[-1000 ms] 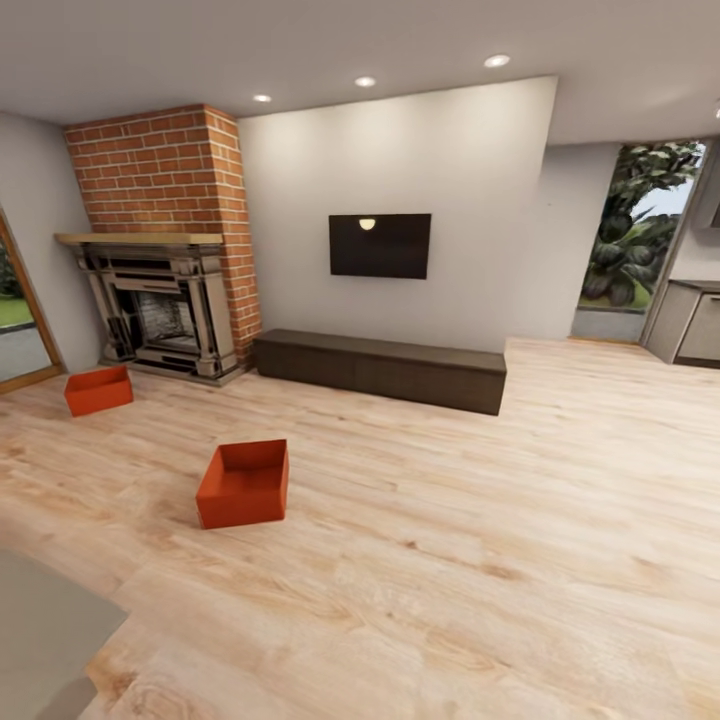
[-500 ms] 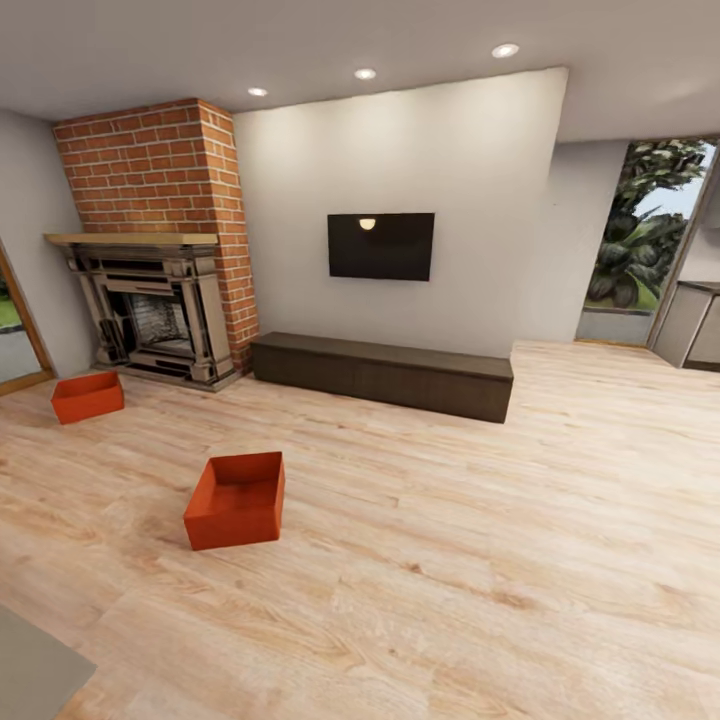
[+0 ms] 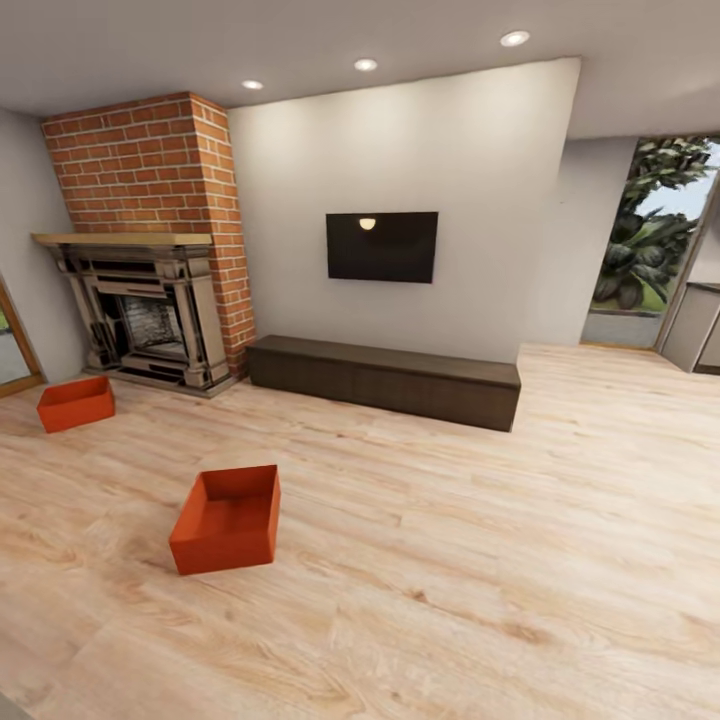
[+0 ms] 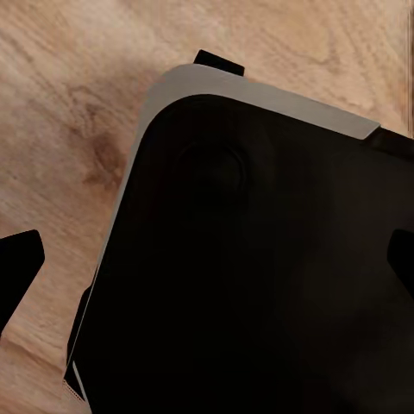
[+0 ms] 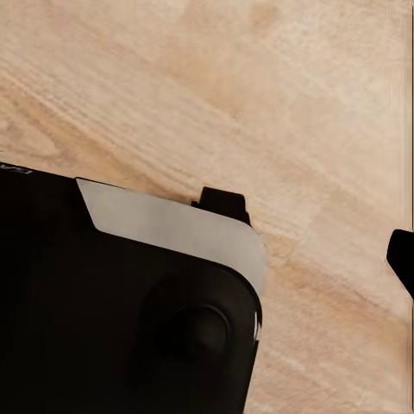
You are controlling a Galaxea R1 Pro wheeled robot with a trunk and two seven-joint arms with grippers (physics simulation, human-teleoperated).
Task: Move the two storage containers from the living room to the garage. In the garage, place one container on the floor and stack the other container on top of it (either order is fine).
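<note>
Two storage bins waiting on the living-room floor

Taking the fireplace as landmark: the far container sits just before its hearth, the near container well out in front, both empty (likely light, stiff; best gripped by a rim wall). Either end effector is wide open.

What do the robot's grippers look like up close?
The left gripper shows two plain black, pointed fingertips. In the right wrist view, one fingertip is black too. No cables or markings are visible on them.
</note>
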